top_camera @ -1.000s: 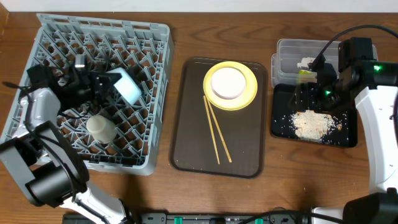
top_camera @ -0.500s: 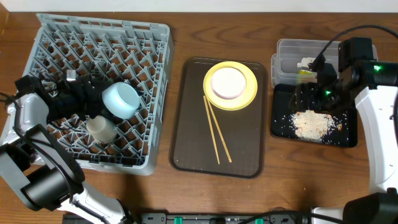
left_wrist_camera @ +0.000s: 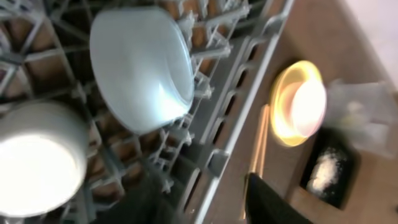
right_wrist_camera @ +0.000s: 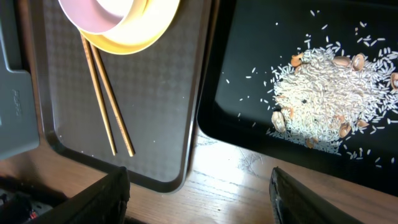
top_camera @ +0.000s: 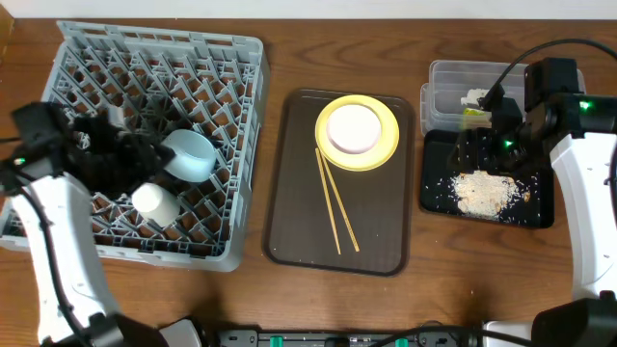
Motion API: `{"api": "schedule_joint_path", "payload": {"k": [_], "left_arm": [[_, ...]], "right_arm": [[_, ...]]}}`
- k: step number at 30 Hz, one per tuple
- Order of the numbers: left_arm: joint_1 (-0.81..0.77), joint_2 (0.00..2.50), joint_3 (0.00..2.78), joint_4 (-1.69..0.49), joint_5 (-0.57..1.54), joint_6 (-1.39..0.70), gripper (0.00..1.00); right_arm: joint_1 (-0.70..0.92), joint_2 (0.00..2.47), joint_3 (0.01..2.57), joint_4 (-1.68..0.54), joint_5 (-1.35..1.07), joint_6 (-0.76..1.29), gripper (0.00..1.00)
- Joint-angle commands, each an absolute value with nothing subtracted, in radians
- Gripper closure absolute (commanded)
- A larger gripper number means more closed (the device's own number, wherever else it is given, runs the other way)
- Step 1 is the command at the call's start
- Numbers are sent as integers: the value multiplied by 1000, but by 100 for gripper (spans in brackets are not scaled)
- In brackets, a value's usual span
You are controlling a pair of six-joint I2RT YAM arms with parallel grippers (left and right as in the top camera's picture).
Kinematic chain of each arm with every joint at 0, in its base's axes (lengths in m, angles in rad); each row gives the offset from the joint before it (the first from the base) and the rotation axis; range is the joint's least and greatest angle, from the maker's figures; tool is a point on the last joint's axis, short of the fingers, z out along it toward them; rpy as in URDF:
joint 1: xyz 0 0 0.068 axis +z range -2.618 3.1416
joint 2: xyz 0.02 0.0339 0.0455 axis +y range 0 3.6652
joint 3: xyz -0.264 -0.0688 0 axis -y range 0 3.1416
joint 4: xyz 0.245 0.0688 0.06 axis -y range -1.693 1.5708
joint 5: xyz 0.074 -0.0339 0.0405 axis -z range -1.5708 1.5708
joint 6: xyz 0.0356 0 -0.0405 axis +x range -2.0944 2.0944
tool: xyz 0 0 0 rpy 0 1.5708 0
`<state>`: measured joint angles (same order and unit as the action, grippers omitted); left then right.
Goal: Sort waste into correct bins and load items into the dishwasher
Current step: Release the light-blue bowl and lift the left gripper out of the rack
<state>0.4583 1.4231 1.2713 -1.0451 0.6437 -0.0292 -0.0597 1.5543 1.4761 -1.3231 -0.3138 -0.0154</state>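
My left fingers hang released near the tilted light-blue bowl; a nudge could roll it onto the white cup.

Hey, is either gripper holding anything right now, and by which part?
Nothing is held. The left gripper is open, clear of the light-blue bowl lying in the dish rack; the right gripper is open and empty above the edge of the black tray.
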Motion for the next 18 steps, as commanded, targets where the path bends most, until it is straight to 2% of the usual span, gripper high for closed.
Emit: {"api": "schedule_joint_path", "payload": {"k": [1, 4, 9, 18], "left_arm": [[369, 1426, 1271, -1105, 382, -56, 69], [290, 1431, 1243, -1140, 279, -113, 75], [183, 1441, 1164, -1136, 242, -172, 90], [37, 1444, 1005, -1082, 241, -226, 91]], "right_arm": [[-66, 1536, 1484, -1325, -311, -24, 30], [-66, 1536, 1484, -1325, -311, -24, 30], [-66, 1536, 1484, -1325, -311, -24, 30], [-66, 1536, 1484, -1328, -311, -24, 30]]}}
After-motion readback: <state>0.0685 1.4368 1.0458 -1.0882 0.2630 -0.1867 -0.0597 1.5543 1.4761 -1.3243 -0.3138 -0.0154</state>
